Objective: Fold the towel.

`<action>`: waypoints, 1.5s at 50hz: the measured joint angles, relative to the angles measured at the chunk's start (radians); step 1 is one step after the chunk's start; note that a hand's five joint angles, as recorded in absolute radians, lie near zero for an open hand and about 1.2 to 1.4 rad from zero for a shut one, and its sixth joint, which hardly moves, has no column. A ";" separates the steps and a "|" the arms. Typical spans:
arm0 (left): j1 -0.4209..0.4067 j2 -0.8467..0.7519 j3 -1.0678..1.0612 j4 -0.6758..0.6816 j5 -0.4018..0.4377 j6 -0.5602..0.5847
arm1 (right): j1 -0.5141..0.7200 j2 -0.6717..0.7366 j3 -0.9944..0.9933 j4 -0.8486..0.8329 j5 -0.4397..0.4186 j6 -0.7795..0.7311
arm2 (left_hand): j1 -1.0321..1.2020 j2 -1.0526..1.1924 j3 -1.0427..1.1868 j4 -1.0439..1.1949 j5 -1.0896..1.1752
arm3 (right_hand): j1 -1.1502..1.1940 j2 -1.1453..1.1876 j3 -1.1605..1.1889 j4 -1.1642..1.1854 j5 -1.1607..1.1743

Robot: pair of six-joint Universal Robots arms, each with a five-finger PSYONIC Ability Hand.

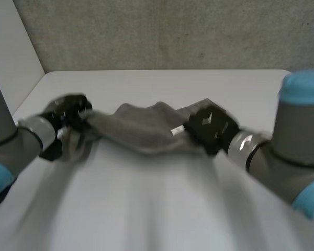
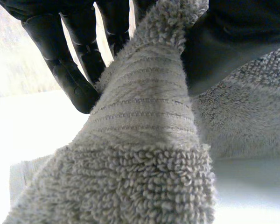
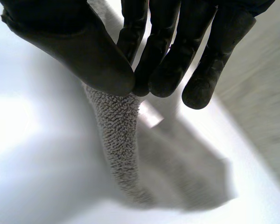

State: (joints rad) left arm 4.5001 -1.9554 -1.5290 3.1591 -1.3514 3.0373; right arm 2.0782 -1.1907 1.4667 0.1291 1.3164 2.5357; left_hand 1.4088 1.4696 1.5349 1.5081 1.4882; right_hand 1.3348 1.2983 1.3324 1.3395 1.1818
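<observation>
Head view: left hand grips the towel at its left end. Left wrist view shows terry pinched between thumb and fingers. The towel hangs slack between both hands, its middle sagging, and its lower part looks to rest on the counter. Right hand is at the towel's right end, thumb and fingers clamped on the edge beside a white tag. Judgement: light, soft, limp, grippy, not fragile. Hold it by the corners and keep it taut, else it bunches.
</observation>
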 measured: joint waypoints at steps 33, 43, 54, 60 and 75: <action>0.027 0.251 -0.308 0.010 0.026 0.210 | -0.021 0.269 -0.529 0.252 -0.101 -0.128 | -1.123 -1.191 -1.264 -1.230 -1.237 | -1.105 -1.057 -1.090 -1.092 -1.126; 0.030 0.365 -0.383 0.021 0.025 0.210 | 0.035 0.511 -0.720 0.295 -0.149 -0.215 | -1.126 -1.199 -1.271 -1.230 -1.249 | -1.105 -1.057 -1.090 -1.091 -1.126; 0.029 0.525 -0.516 0.024 0.027 0.214 | 0.064 0.709 -0.927 0.360 -0.142 -0.305 | -1.126 -1.199 -1.271 -1.230 -1.249 | -1.104 -1.057 -1.090 -1.091 -1.126; 0.030 0.564 -0.577 0.045 0.034 0.239 | 0.064 0.764 -0.997 0.391 -0.135 -0.309 | -1.126 -1.199 -1.271 -1.230 -1.249 | -0.983 -0.947 -0.982 -0.988 -0.994; 0.036 0.554 -0.605 0.091 0.040 0.305 | 0.063 0.784 -1.036 0.418 -0.103 -0.306 | -1.126 -1.199 -1.271 -1.230 -1.249 | -0.576 -0.519 -0.556 -0.562 -0.591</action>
State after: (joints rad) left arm 4.5360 -1.4019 -2.1344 3.2499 -1.3112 3.3421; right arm 2.1414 -0.4071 0.4312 0.5474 1.2134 2.2299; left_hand 0.2832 0.2708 0.2643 0.2781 0.2393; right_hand 0.7588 0.7792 0.7768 0.7776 0.5907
